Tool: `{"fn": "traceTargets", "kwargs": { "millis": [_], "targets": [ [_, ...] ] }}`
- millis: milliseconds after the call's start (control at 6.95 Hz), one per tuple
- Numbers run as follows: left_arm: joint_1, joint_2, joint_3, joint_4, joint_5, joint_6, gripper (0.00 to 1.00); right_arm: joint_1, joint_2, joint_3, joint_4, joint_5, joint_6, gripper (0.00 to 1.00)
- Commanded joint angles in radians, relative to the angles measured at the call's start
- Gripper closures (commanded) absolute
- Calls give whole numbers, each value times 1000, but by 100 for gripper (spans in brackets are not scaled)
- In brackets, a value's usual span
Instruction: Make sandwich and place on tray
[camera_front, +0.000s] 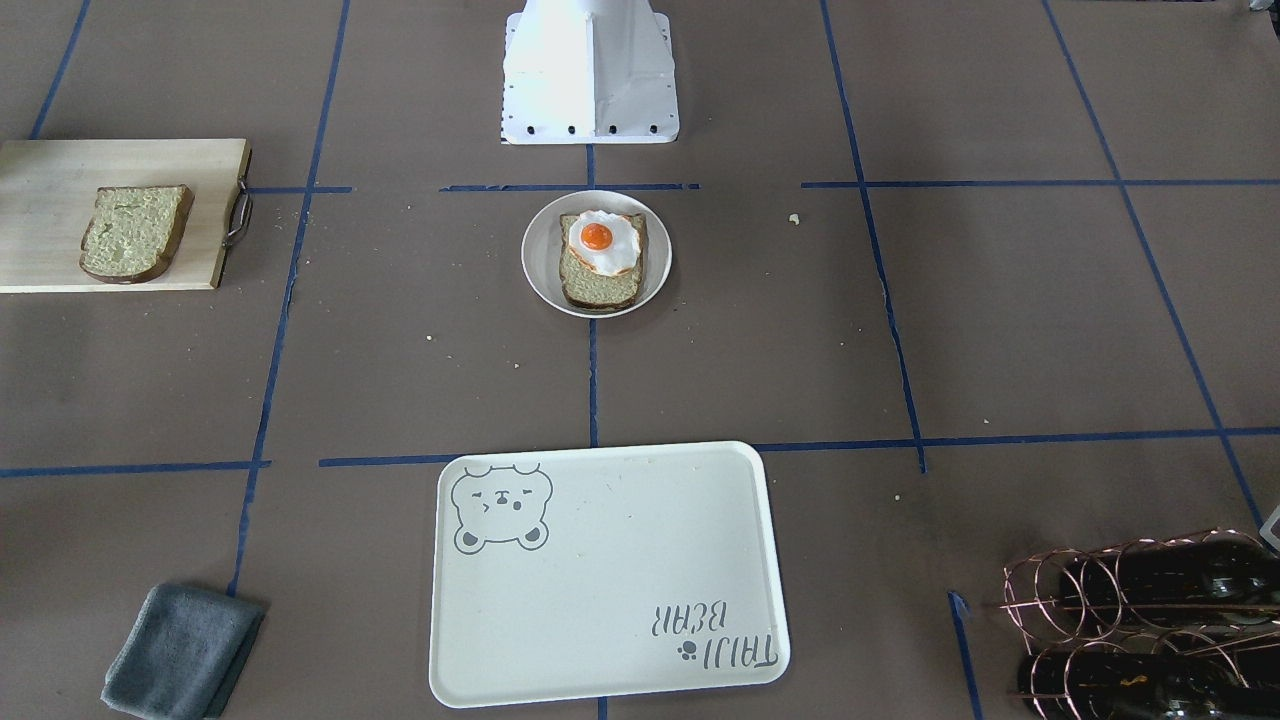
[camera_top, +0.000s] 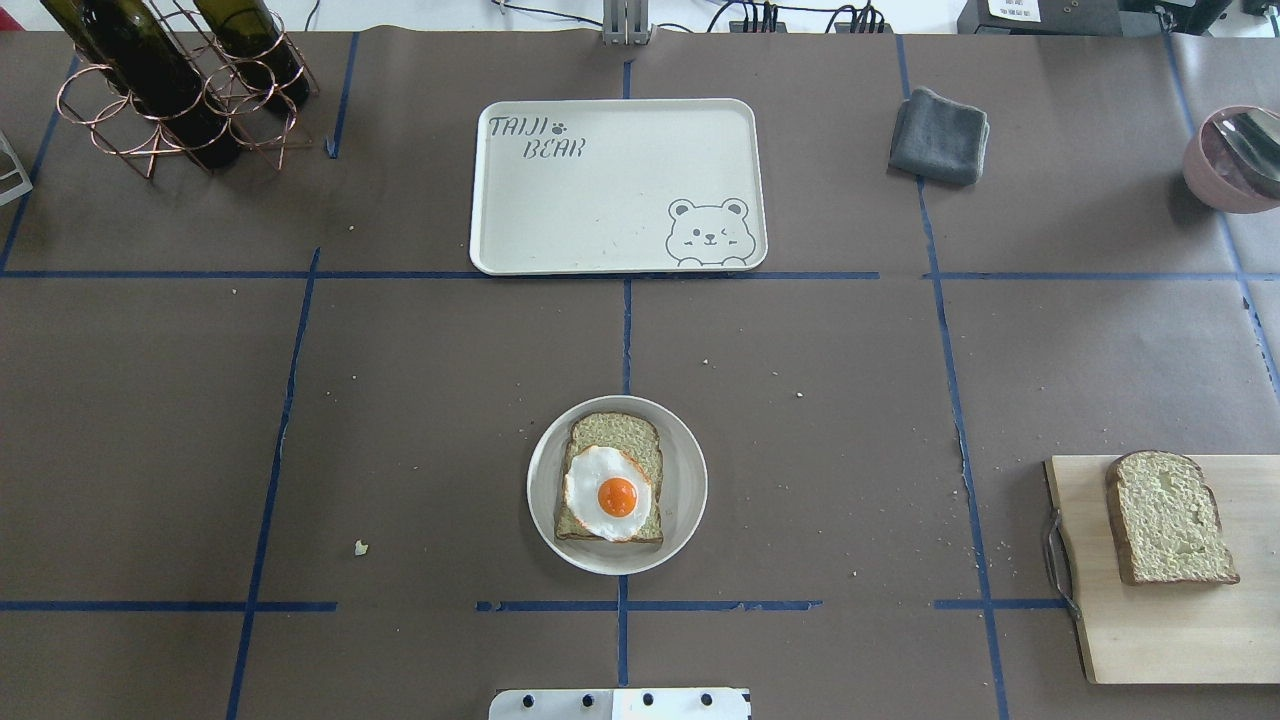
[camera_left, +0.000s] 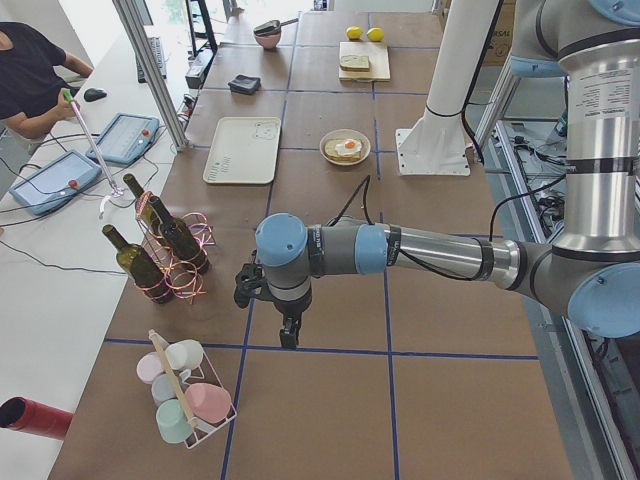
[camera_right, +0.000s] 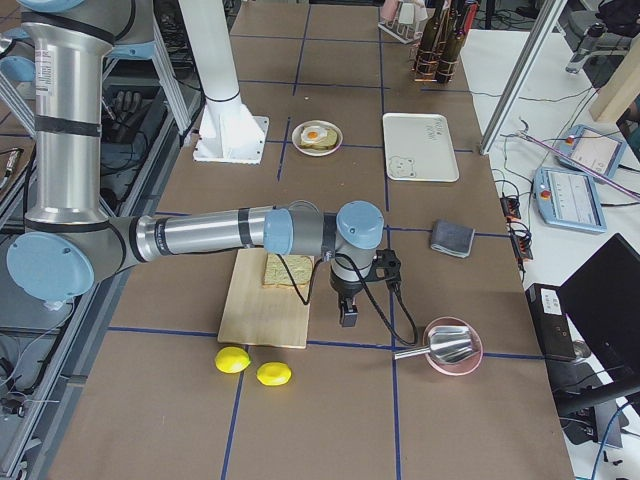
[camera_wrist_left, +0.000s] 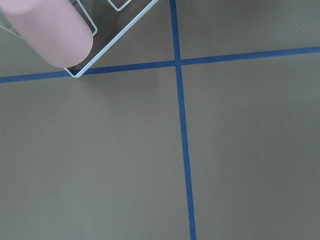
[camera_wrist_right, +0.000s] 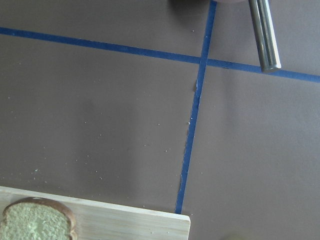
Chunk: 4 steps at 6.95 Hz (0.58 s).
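One bread slice (camera_top: 622, 436) lies on a small round white plate (camera_top: 690, 480) at the table's middle, with the fried egg (camera_top: 608, 494) on top. The second slice (camera_top: 1170, 517) lies on the wooden cutting board (camera_top: 1130, 630) at the right. The cream tray (camera_top: 600, 200) with the bear drawing lies bare beyond the plate. My left gripper (camera_left: 289, 335) hangs over the table far left, near a cup rack. My right gripper (camera_right: 348, 318) hangs just off the board's outer edge. I cannot tell whether either is open or shut.
A copper wine rack with dark bottles (camera_top: 170, 80) stands at the far left. A grey cloth (camera_top: 938, 135) lies right of the tray. A pink bowl with a metal scoop (camera_right: 452, 345) and two lemons (camera_right: 252, 366) lie near the board. An operator (camera_left: 30, 80) sits at a side table.
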Motion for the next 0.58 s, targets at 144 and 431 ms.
{"fn": "traceTargets", "kwargs": {
  "millis": [144, 431],
  "targets": [
    [0, -18, -24, -1, 1, 2, 0, -14, 14, -9, 17, 4, 9, 0],
    [2, -20, -61, -3, -2, -12, 0, -15, -28, 43, 59, 15, 11, 0]
  ]
}}
